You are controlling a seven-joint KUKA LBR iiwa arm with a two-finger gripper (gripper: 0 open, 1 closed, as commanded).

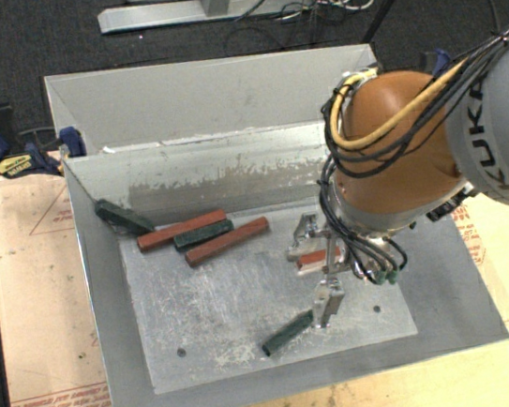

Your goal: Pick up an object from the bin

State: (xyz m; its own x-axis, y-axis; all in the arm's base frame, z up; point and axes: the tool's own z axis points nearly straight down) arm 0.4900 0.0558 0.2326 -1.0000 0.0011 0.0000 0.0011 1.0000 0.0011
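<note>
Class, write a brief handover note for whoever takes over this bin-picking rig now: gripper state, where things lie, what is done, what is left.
Gripper: low over the right part of the grey metal bin; open or shut cannot be told.
Things: one dark green stick lies on the floor beside it, towards the near wall; two red-brown sticks and two other green sticks lie at the far left.
Done: no lift visible. Left: grasp one thing, lift it out.
</note>
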